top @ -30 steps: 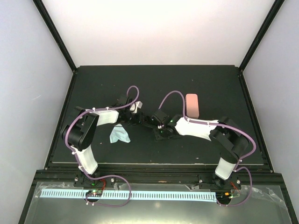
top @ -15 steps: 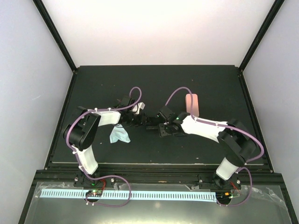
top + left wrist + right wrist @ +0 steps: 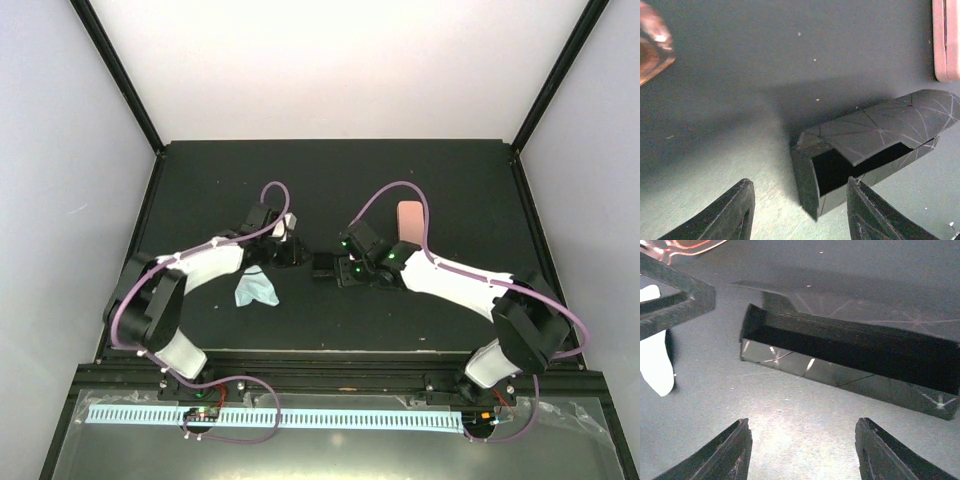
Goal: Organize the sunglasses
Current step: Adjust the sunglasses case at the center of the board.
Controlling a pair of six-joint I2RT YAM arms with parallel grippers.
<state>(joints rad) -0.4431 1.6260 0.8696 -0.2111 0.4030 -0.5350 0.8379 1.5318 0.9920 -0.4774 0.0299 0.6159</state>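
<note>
The amber-brown sunglasses [image 3: 652,46] show only as a blurred lens at the top left of the left wrist view. The same sunglasses [image 3: 687,247] show as thin red rims at the top left of the right wrist view. I cannot make out the pair in the top view. My left gripper [image 3: 799,217] is open, with the open end of a black oblong case [image 3: 867,146] just ahead of its tips. My right gripper [image 3: 802,452] is open and empty, facing the long open side of that black case [image 3: 850,357]. In the top view the grippers [image 3: 297,252] [image 3: 338,268] meet over the case [image 3: 324,266].
A pink case [image 3: 411,222] lies behind the right wrist and shows at the right edge of the left wrist view [image 3: 946,40]. A pale blue cloth [image 3: 255,289] lies near the left forearm. The left gripper's finger [image 3: 675,302] and a white part [image 3: 657,365] show left in the right wrist view.
Both arms have stretched out higher over the mat. The right wrist has swung round, and the black case still sits about where it was, between the two grippers.
</note>
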